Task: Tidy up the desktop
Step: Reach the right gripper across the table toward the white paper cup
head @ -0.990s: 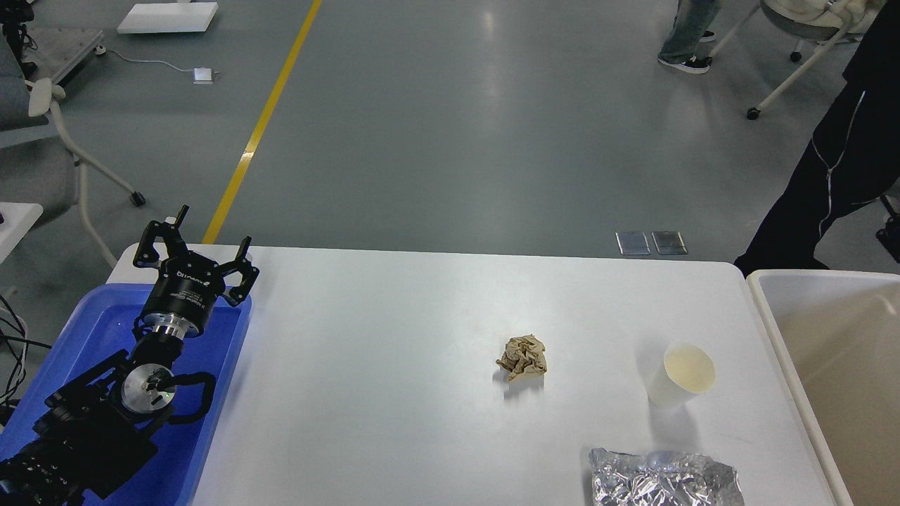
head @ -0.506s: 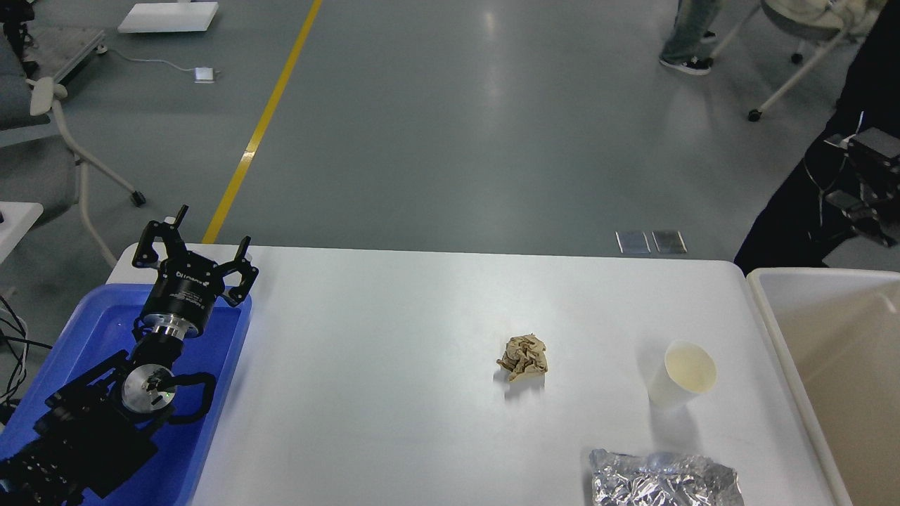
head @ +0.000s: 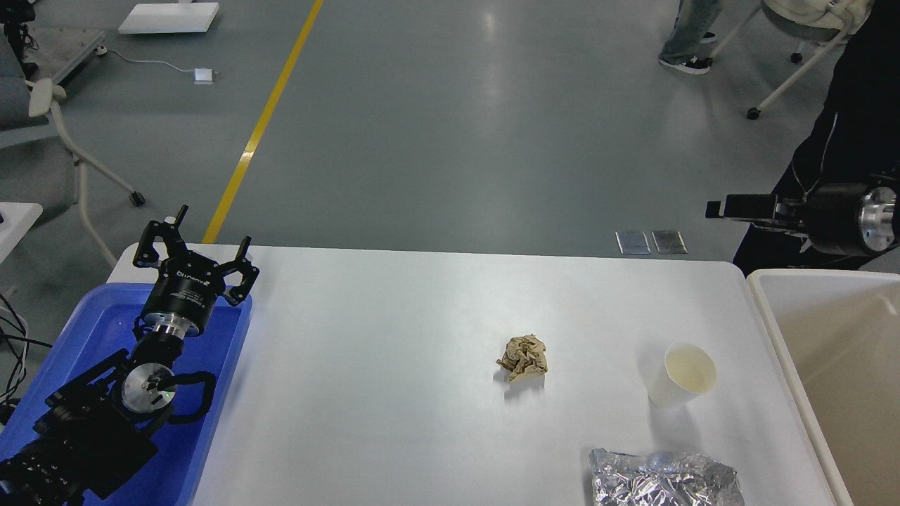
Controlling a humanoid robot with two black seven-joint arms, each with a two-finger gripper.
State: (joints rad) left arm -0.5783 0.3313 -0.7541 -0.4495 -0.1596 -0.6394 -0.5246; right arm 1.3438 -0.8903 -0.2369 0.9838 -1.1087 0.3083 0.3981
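The white desktop holds a crumpled brown paper ball near the middle. A white paper cup stands upright to its right. A crinkled silver foil bag lies at the front edge. My left gripper is open and empty above the far end of the blue tray, far left of these items. My right gripper comes in from the right, pointing left above the table's far right corner. It is seen side-on and dark, so its fingers cannot be told apart.
A beige-white open bin stands against the table's right edge. A person in black stands behind the right arm. Office chairs stand at the far left and the far right on the grey floor.
My right arm has come into view from the right and swung leftward over the table's far right corner. The left arm and the table items have not moved.
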